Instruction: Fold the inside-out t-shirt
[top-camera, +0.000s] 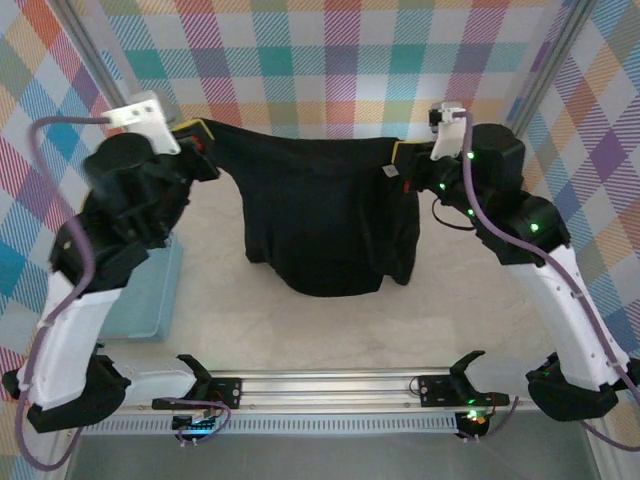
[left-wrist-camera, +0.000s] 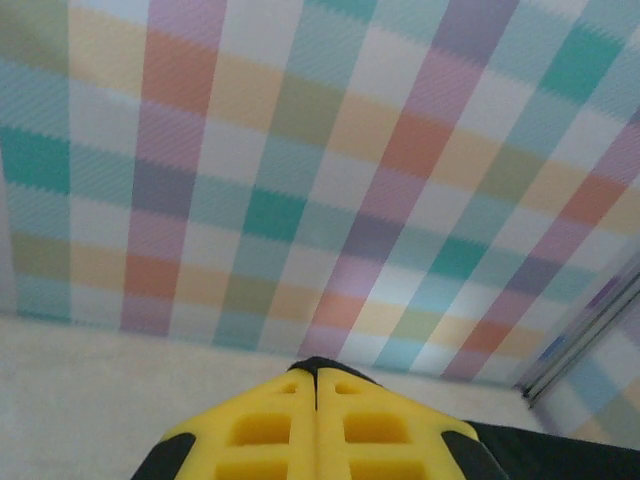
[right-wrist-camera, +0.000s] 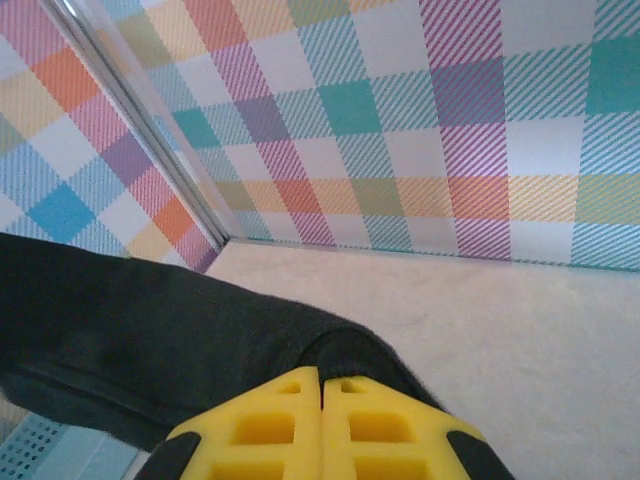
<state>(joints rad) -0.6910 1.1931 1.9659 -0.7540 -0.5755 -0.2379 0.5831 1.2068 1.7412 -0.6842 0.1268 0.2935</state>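
Pinching the t-shirt (top-camera: 330, 215) stretched between them, left gripper (left-wrist-camera: 317, 368) and right gripper (right-wrist-camera: 320, 374) are clamped shut.

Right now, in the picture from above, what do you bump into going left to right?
Left tool pinching one end → black inside-out t-shirt hanging between → right tool pinching the other end.

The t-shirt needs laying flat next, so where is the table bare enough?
The widest bare patch of table lies between the hem of the t-shirt and the rail at the near edge. A narrower strip runs between the t-shirt and the right arm. The left is crowded by the light blue bin under the left arm.
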